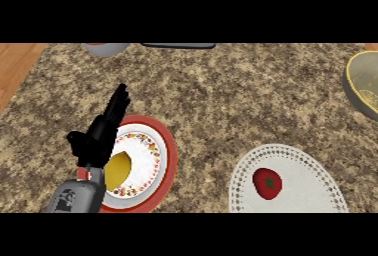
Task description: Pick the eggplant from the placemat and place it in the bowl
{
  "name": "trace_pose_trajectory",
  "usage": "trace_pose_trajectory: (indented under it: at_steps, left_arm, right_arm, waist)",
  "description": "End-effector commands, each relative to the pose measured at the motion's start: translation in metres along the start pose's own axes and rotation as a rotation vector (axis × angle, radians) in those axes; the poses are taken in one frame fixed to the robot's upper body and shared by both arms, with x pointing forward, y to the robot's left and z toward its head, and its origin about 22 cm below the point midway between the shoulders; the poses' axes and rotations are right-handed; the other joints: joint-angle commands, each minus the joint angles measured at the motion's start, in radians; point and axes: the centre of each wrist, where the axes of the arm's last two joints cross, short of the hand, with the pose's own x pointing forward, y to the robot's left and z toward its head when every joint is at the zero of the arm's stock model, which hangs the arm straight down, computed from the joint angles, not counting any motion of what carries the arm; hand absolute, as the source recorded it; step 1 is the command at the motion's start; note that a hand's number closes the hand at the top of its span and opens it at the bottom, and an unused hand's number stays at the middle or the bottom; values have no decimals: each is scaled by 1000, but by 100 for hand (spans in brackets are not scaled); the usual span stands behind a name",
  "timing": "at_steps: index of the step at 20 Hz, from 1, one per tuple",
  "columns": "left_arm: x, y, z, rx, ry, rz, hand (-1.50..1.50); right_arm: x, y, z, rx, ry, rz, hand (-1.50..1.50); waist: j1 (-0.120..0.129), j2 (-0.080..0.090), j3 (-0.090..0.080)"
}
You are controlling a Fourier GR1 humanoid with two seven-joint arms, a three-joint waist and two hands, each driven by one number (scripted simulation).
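Lower left of frame: left hand [100,140], fingers straight and pointing to the upper edge, thumb out to the side, nothing held. Parked over a patterned dish [144,150] on a red plate [170,150], with a yellow item [119,167] in the dish. Judged resting, not reaching.

Right hand nowhere in frame.

Lower right: white lace placemat [310,175], and at its middle the piece to be picked [267,183]. Named eggplant in the task, but round, red and green-stemmed here. Untouched, well apart from the left hand.

Upper right, cut by the frame edge: bowl [362,85], well apart from the placemat, speckled counter [221,90] between them.

Pick not yet begun. Both placemat and bowl on the right side, so probably a job for the right hand.
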Motion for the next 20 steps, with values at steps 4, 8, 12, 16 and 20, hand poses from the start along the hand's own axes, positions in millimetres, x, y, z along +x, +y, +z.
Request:
trace_pose_trajectory:
  at_steps: [4,8,12,16,20]
  left_arm:
    - [11,-18,5,-22,-23,12,0]
    - [3,-9,-1,-20,2,23,0]
    - [17,-19,-16,-35,-22,2,0]
    - [1,4,-7,-32,-17,9,0]
    - [6,-2,-4,-28,-18,5,0]
  right_arm:
    - [-43,31,-16,-3,66,95,150]
    - [-67,58,-7,36,86,86,150]
    - [-68,45,-13,134,132,73,150]
    - [-80,62,0,215,193,-58,-150]
    - [-83,61,5,242,139,-159,-150]
  waist:
    - [25,6,2]
    - [9,7,2]
    - [26,19,3]
    - [32,21,4]
    - [33,18,6]
